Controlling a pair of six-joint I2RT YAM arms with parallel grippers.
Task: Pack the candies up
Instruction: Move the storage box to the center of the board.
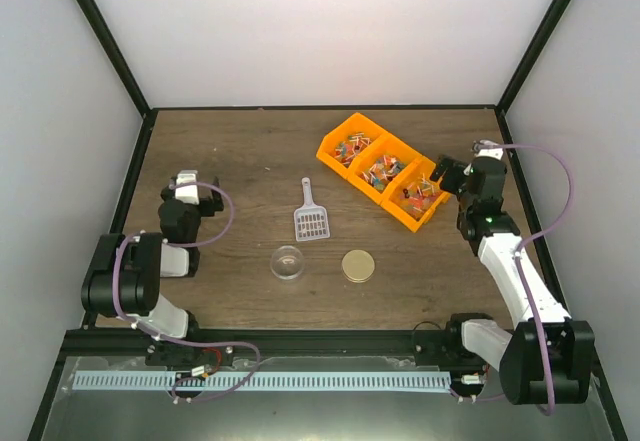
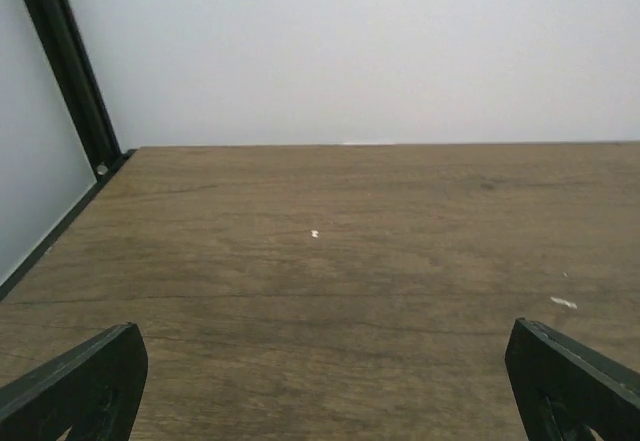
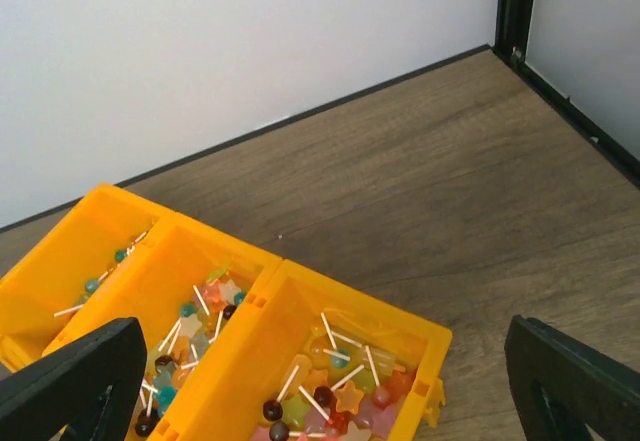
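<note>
Table [image 1: 230, 151] carries three joined orange bins [image 3: 365, 299] at right rear, each holding candies [image 3: 335, 396]. Right gripper [image 3: 320, 386] sits near the end bin, jaws apart; left gripper [image 2: 322, 386] is well away, jaws apart. Scoop [image 1: 311, 219], lid [image 1: 358, 265] and clear bowl [image 1: 287, 262], apparently empty, lie mid-table. Candies judged light, loose, slippery: better scooped than pinched.

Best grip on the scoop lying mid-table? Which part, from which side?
Probably the handle of the scoop, taken from straight above. It lies flat on the table, so a side approach has little to catch. The handle is the narrow end, pointing at the far edge; fingers closing across its width should fit, while the slotted head looks too broad.
</note>
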